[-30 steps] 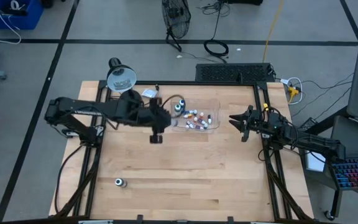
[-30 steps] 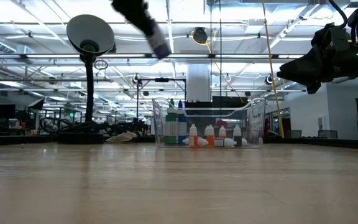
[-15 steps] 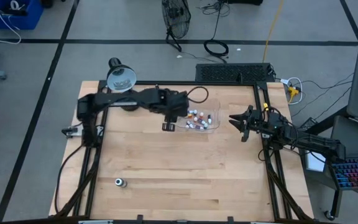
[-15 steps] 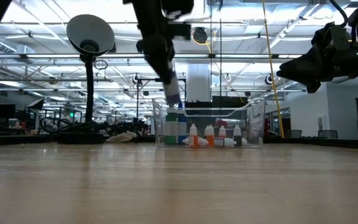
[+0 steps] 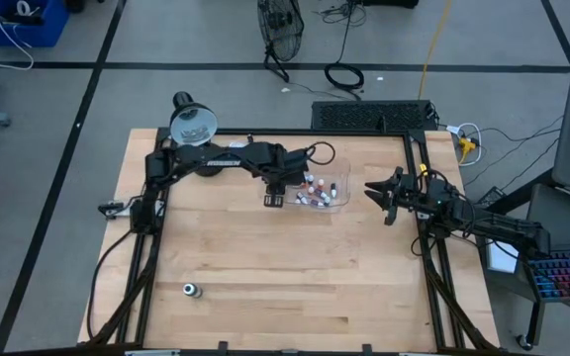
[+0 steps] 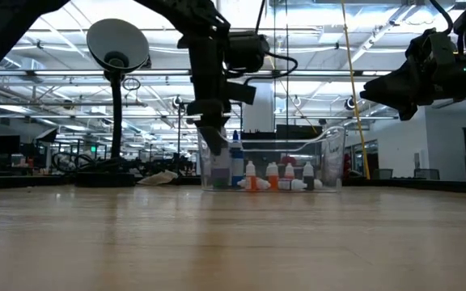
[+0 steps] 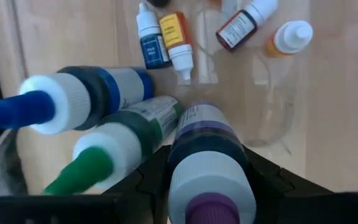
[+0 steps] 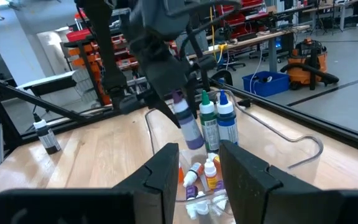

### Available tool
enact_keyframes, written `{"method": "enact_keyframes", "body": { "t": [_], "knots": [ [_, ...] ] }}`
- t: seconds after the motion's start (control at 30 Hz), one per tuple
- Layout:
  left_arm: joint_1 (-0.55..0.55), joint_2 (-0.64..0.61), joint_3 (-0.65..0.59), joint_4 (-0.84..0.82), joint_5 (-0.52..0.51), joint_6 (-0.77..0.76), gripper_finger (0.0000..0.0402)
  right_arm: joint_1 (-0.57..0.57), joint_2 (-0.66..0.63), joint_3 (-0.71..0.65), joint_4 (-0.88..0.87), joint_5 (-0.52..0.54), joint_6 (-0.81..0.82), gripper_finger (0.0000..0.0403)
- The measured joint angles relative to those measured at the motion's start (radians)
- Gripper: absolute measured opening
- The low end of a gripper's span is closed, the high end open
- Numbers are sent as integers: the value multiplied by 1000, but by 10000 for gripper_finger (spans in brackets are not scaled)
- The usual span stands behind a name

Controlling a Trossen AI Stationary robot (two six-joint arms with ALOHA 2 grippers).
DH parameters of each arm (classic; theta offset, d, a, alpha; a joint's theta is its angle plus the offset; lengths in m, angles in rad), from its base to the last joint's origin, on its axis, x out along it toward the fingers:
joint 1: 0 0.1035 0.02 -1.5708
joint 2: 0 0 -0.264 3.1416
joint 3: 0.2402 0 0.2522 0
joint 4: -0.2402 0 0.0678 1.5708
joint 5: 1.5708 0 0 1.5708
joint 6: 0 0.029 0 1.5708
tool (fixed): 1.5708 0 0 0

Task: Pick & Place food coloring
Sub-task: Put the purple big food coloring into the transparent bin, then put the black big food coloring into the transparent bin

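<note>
My left gripper (image 5: 274, 195) reaches down into the left end of the clear plastic tray (image 5: 336, 201) and is shut on a purple-capped food coloring bottle (image 7: 209, 163). Right beside that bottle, a blue-topped bottle (image 7: 79, 102) and a green-topped bottle (image 7: 120, 144) stand in the tray. Several tiny coloured bottles (image 5: 315, 190) with white caps lie and stand on the tray floor. One more small bottle (image 5: 192, 290) sits alone on the table toward its near left corner. My right gripper (image 5: 372, 191) hangs open above the table's right side, apart from the tray. My left gripper pinches the purple-capped bottle's upper body (image 7: 211, 186) between its two fingers, just below the cap. The fingers (image 8: 166, 93) come from above, slanting down. The bottle hangs tilted below them inside the tray (image 8: 188, 124); whether its base touches the tray floor I cannot tell.
A desk lamp (image 5: 193, 124) stands at the far left of the table, with the left arm stretched in front of it. A black metal frame runs along the table's edges (image 5: 422, 237). Bare wood lies between the tray and the near edge.
My left gripper, shut on the purple-capped bottle throughout, has moved toward the table's right and far side and come down from well above the table. It has lowered the bottle into the tray's left end, beside the blue- and green-topped bottles.
</note>
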Motion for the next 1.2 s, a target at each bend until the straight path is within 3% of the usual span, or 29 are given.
{"method": "enact_keyframes", "body": {
  "t": [0.67,1.2],
  "knots": [
    [1,26,0,-4,23,-27,160,0,0,0,0,0,0,105],
    [-8,10,-1,-1,18,-91,269,0,0,0,0,0,0,105]
  ]
}}
